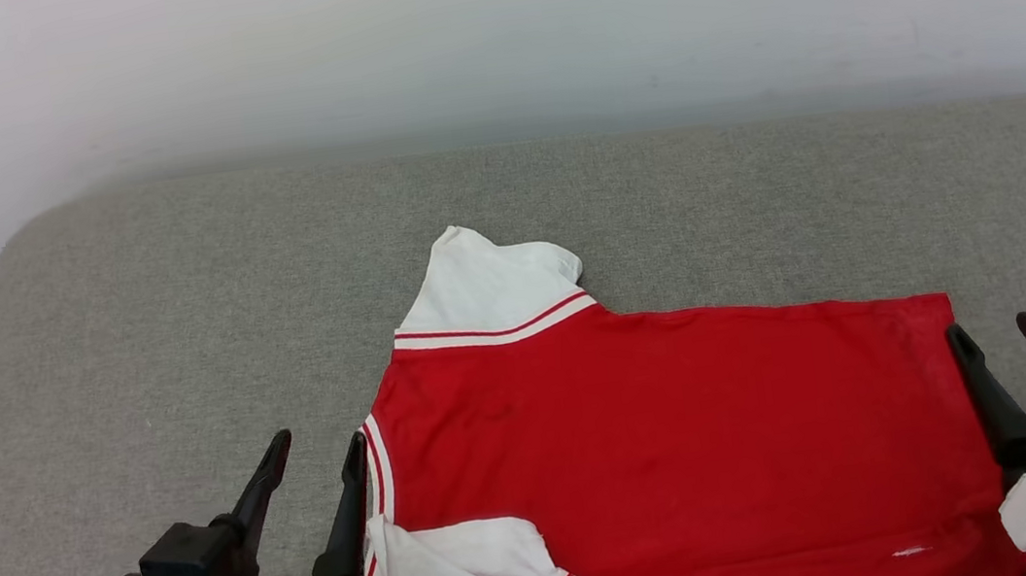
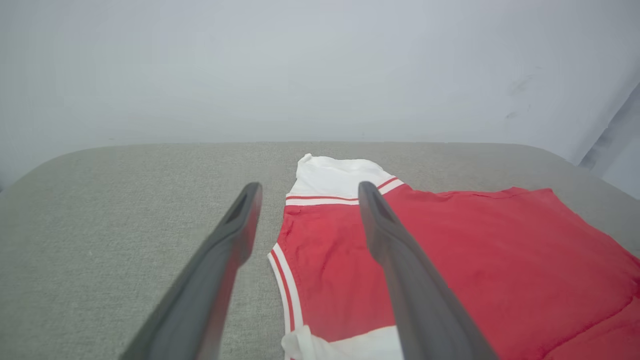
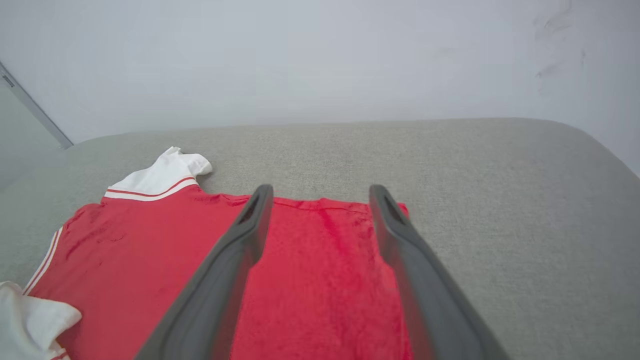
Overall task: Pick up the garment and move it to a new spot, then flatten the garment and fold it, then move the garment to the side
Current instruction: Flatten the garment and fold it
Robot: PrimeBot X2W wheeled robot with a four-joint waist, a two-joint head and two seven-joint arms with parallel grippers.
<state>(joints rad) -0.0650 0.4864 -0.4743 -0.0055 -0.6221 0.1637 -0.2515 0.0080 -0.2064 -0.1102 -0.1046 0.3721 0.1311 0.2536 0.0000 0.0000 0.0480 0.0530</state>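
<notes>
Left gripper: the left gripper (image 1: 319, 441) sits at 8 o'clock in the head view, fingers spread wide and nothing between them.
Left contact: its inner finger stands right beside the striped collar trim (image 1: 377, 471). Whether it touches the cloth, I can't tell.
Right gripper: the right gripper (image 1: 990, 327) is over at 4 o'clock, jaws wide apart too, and it is empty.
Right contact: its inner finger overlaps the hem (image 1: 952, 371) in the head view, and its wrist view has both fingers above the red cloth, pinching nothing.
Garment: the red jersey shirt (image 1: 667, 426) lies sideways on the grey cushion (image 1: 182, 299), collar towards 9 o'clock and hem towards 3 o'clock, well short of the wall (image 1: 481, 28).
Sleeves: the far sleeve (image 1: 488, 281) sticks out towards 12 o'clock. The near sleeve (image 1: 455, 569) is flopped over the body at 6 o'clock.
Lie of the cloth: the red panel is mostly smooth, with only light creases.
Step in hand: by my read, the shirt is set down on its spot and we're at flattening, heading into the fold.
Next move: both grippers probably need to drop to the cloth, one at the collar end and one at the hem end, and close on fabric alone without biting the cushion. That near sleeve wants tidying first.
Watch for: thin jersey slipping out of a shallow pinch.
</notes>
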